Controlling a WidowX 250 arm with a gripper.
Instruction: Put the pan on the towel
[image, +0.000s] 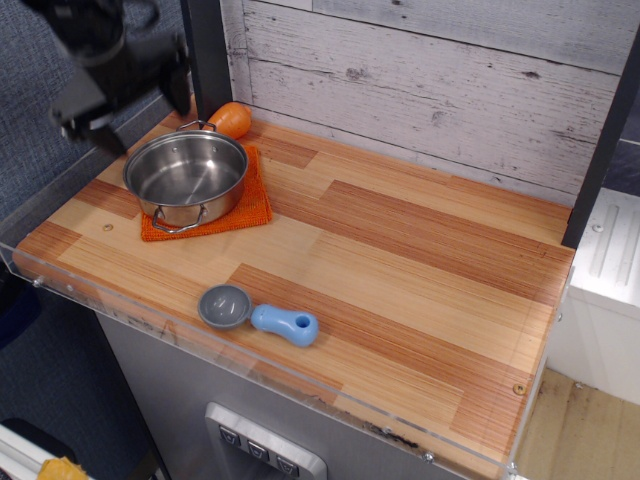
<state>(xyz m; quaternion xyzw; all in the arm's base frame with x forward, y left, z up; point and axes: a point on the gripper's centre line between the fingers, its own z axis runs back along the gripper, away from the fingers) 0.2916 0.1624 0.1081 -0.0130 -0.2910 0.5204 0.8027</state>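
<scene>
The pan (186, 176) is a round shiny steel pot with small wire loop handles. It sits upright on the orange towel (250, 206) at the back left of the wooden table. My gripper (135, 105) is raised above and behind the pan's left rim, blurred by motion. Its two dark fingers are spread apart and hold nothing. It is clear of the pan.
An orange carrot-like object (231, 119) lies just behind the pan against the wall. A small grey scoop with a blue handle (257, 314) lies near the front edge. A dark post (207, 55) stands behind the gripper. A clear acrylic lip (250, 375) rims the table front.
</scene>
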